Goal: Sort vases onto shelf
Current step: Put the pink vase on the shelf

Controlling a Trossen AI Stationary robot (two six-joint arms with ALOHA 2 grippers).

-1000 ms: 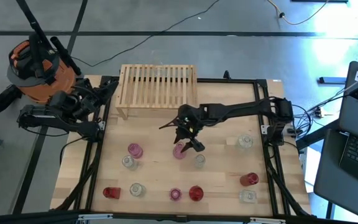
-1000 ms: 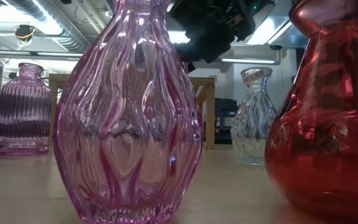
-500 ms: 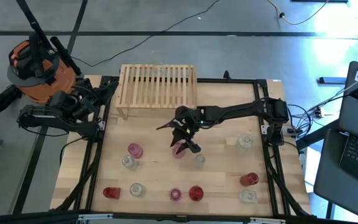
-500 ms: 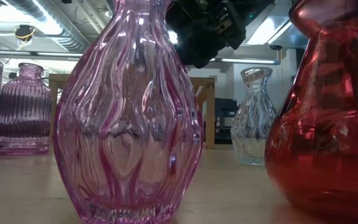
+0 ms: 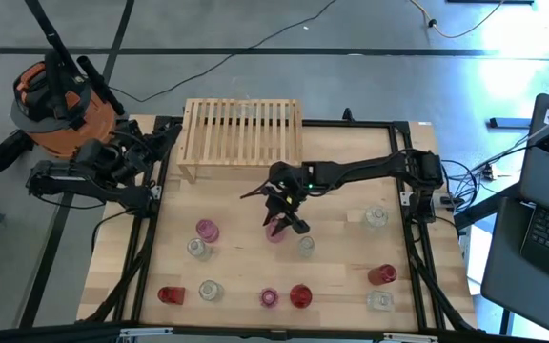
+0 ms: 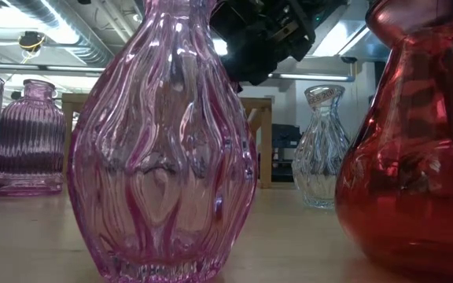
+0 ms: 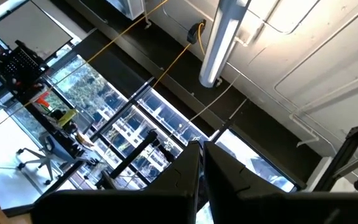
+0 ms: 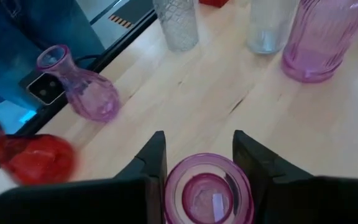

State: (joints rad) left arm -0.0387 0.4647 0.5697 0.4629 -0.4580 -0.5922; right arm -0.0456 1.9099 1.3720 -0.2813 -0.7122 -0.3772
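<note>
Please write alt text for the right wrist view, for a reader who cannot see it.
The right gripper has its two dark fingers on either side of a pink vase's open mouth, seen from above. Beyond it on the wooden table stand more vases: pink, red and clear.

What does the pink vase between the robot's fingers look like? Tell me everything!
The pink see-through glass vase stands upright on the light wooden tabletop, near the table's middle, in front of the slatted shelf. From above you see its round open mouth and thick shiny rim. The right gripper is around its neck, one dark finger on each side, very near the rim; whether they already touch it cannot be told.
</note>
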